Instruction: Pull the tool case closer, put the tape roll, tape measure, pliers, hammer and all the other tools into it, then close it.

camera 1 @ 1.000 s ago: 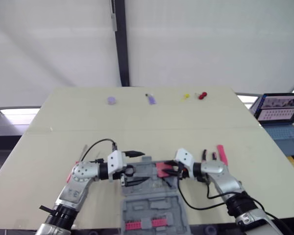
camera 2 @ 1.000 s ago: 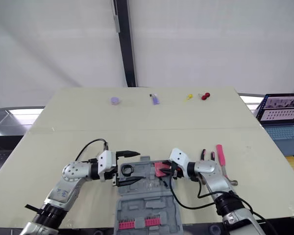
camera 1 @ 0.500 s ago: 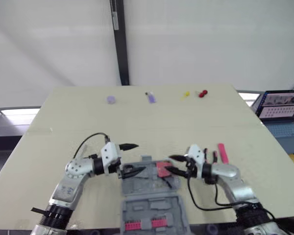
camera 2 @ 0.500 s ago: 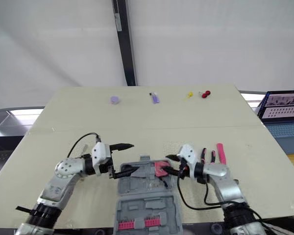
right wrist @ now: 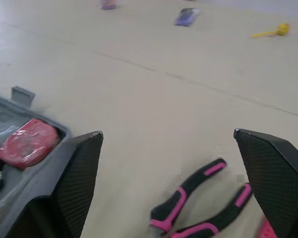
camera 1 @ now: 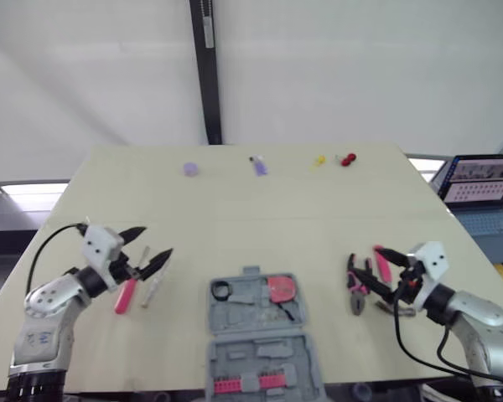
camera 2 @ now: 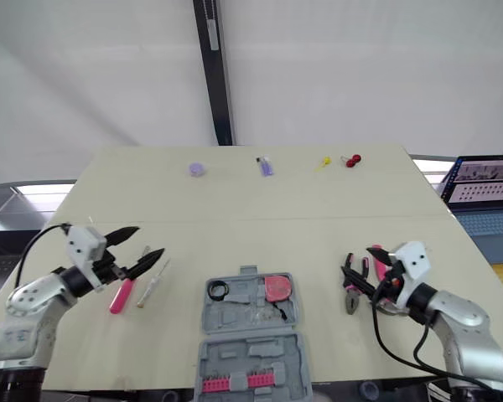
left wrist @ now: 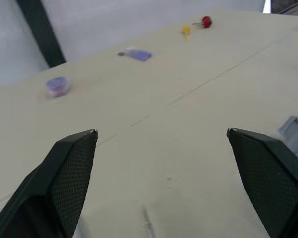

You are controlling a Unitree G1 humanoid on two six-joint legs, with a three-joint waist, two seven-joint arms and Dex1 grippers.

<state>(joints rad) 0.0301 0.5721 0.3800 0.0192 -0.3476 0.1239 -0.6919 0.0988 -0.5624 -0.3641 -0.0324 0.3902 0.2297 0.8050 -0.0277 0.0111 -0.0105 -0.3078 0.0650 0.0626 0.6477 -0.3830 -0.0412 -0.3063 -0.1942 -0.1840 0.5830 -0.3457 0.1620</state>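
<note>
The wide, flat, pale tabletop point(camera 2: 260, 209) had lots of bare room in the middle and at the back. The grey plastic tool case point(camera 2: 249, 335) lay open close to the front edge. In its far half sat a round red tape measure point(camera 2: 277, 288) and a small black ring, the tape roll point(camera 2: 217, 291). A second before, both tools had been over the case; they had since swung out to the sides, and the case sat free. The left tool point(camera 2: 147, 245) hung wide open and held nothing, just over a pink-handled screwdriver point(camera 2: 121, 295) and a thin pale screwdriver point(camera 2: 151, 285) lying side by side left of the case. The right tool point(camera 2: 360, 264) was wide open and empty too, just over the pliers point(camera 2: 352, 289) with pink and black grips, right of the case. Four little things lay along the far edge: a purple disc point(camera 2: 198, 170), a purple bit point(camera 2: 266, 167), a yellow bit point(camera 2: 324, 162) and a red bit point(camera 2: 352, 160). A laptop point(camera 2: 486, 197) stood beyond the right edge.
</note>
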